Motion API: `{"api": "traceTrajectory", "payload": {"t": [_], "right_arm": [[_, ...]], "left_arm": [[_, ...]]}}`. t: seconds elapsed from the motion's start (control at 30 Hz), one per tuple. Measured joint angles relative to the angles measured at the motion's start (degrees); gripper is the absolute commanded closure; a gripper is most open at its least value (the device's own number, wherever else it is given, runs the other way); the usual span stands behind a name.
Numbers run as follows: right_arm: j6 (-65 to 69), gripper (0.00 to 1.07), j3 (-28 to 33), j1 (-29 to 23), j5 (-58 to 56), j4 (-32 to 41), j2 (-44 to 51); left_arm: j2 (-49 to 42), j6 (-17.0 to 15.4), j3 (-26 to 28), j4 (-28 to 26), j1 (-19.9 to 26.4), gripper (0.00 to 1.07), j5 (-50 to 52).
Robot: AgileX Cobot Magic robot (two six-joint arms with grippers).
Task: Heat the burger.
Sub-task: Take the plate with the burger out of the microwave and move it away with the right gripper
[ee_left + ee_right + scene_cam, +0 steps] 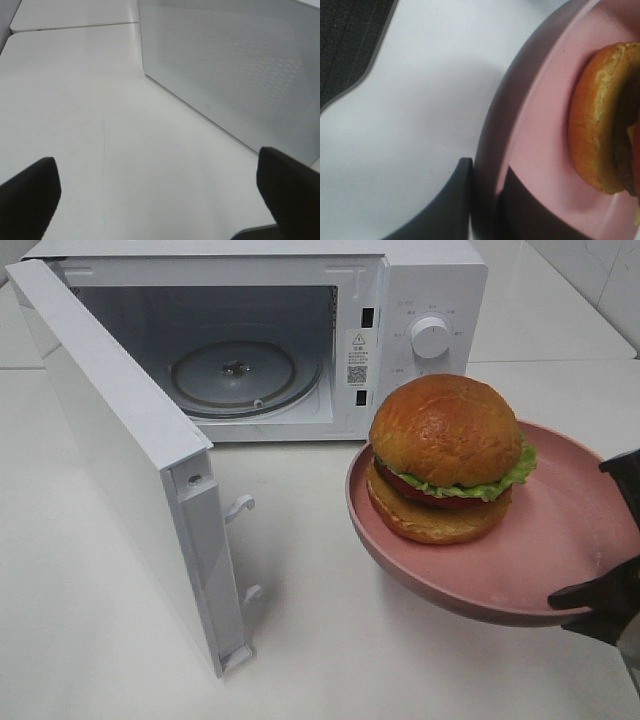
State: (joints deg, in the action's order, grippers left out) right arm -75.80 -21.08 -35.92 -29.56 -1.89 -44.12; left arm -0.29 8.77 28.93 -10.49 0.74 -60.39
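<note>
So the white table [90, 640] fills pretty much the whole exterior high view, and the white microwave [430, 285] sits along the top of the frame with its door [120, 460] swung wide open toward the lower left, two latch hooks poking out of its edge. Inside you can see the round glass turntable [235, 375] in the upper middle, and the control panel with a white knob [430, 337] is on the upper right of the oven. On the right side of the frame there's a round pink plate [560, 550] held up off the table, tilted a bit, just in front of the microwave's control side. The burger [447, 455] sits on the left half of that plate, glossy bun on top, lettuce frill and dark filling in the middle. The right gripper [485, 200] is at the right edge, pinching the plate's rim, one finger under and one over. The left gripper [160, 200] shows in its own wrist view spread wide apart with nothing in it, hovering over bare table next to the door's perforated panel.
</note>
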Motion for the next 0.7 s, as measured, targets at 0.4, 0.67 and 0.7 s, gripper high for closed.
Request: {"api": "traceTrajectory", "payload": {"t": [0.4,0.67,0.7], "right_arm": [[7.3,1.07,0.0,0.0,-3.0,-4.8,2.9],[15.5,1.07,0.0,0.0,-5.0,-9.4,3.0],[19.3,1.07,0.0,0.0,-5.7,-12.2,3.0]], "left_arm": [[0.0,0.0,0.0,0.0,0.0,0.07,0.0],[0.0,0.0,0.0,0.0,0.0,0.07,0.0],[0.0,0.0,0.0,0.0,0.0,0.07,0.0]]}}
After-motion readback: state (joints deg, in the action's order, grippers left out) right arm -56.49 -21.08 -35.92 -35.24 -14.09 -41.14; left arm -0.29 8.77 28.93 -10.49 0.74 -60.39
